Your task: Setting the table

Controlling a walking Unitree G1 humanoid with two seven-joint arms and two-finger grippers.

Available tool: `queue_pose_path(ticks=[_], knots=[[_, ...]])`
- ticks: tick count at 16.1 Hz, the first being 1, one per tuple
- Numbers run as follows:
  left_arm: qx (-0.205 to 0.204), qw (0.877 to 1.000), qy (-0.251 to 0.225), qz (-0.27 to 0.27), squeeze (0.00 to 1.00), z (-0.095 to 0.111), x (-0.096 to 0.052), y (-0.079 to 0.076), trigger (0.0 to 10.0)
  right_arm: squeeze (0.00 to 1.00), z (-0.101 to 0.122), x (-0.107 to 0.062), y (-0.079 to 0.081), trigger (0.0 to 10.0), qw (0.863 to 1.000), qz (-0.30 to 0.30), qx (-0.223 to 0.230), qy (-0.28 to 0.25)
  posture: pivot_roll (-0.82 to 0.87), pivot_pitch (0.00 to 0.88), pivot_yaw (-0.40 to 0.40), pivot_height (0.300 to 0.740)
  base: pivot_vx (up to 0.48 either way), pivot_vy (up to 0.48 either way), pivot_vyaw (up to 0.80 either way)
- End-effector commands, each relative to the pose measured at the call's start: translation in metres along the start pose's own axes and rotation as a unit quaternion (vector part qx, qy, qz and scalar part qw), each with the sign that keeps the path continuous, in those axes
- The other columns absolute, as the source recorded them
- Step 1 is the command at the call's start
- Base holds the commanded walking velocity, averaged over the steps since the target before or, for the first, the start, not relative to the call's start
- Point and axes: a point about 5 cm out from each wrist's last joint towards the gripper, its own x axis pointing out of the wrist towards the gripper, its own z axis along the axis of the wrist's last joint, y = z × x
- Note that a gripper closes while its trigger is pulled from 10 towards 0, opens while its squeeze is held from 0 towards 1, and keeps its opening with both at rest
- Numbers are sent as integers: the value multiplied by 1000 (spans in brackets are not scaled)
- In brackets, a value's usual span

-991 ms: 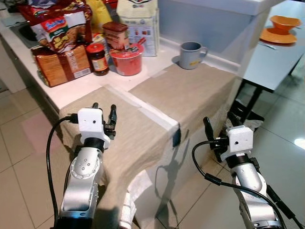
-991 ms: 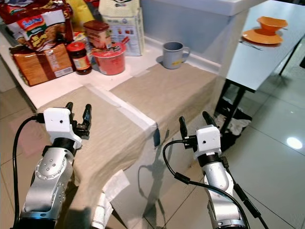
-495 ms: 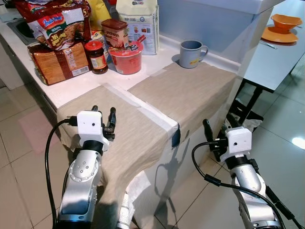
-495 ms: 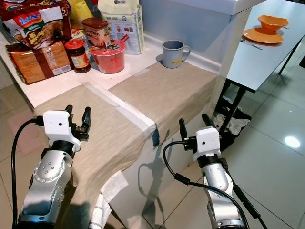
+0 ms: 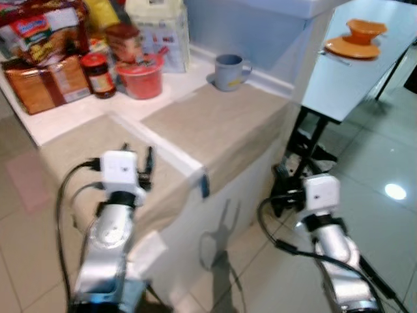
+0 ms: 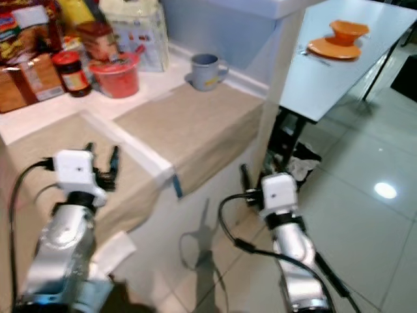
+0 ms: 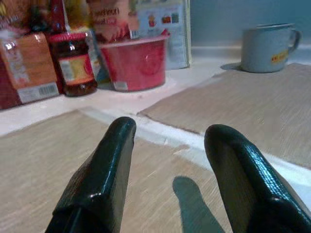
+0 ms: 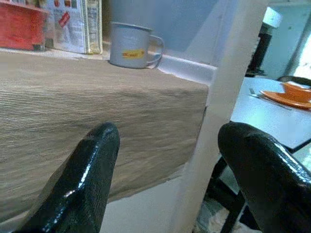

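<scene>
A grey-blue mug (image 5: 228,70) stands on the white counter (image 5: 78,120) at the back edge of the right beige placemat (image 5: 208,124). A second placemat (image 5: 65,153) lies to its left. An orange bowl on an orange plate (image 5: 356,39) sits with cutlery on the pale blue dining table (image 5: 339,81) far to the right. My left gripper (image 5: 138,155) hovers open over the left placemat, holding nothing. My right gripper (image 6: 251,179) is open and empty, low beside the counter's front corner. The right wrist view faces the mug (image 8: 131,44) and the plate (image 8: 291,94).
Food packets, a brown jar (image 5: 98,75), a red noodle cup (image 5: 140,78) and a white carton (image 5: 156,29) crowd the counter's back left. Dark table legs (image 5: 306,140) and a crumpled cloth stand right of the counter. Glossy tiled floor (image 5: 384,189) spreads to the right.
The whole picture has slid left and blurred, so the camera has turned to the right. More of the dining table and floor shows. Both grippers stay open in much the same pose.
</scene>
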Motion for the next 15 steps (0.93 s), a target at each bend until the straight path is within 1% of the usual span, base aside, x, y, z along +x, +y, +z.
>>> queue_pose_path(ticks=[1,2,7,8,10,15], knots=[[-7,1000,-2,-4,0,2,2,-5,10000,0,0,0,-7,10000,1000,-4,-14,3,-103,0,66,740,0,-439,0],[-12,1000,-2,-3,0,2,2,-5,10000,0,0,0,-7,10000,1000,-4,-15,3,-103,0,66,740,0,-416,0],[-14,1000,-2,-6,0,2,2,-7,10000,0,-1,3,-9,10000,1000,-7,-22,7,-101,0,62,740,0,0,728],[-15,1000,-1,-8,0,2,3,-9,10000,0,-2,3,-10,10000,1000,-8,-10,6,-105,0,62,740,0,0,669],[-15,1000,-1,-10,0,2,3,-10,10000,0,-1,3,-10,10000,1000,-9,-17,7,-109,0,65,740,0,0,0],[-17,1000,-11,-21,0,8,7,-14,10000,0,-1,-1,-9,10000,1000,-11,-18,7,-117,0,74,740,0,0,0]])
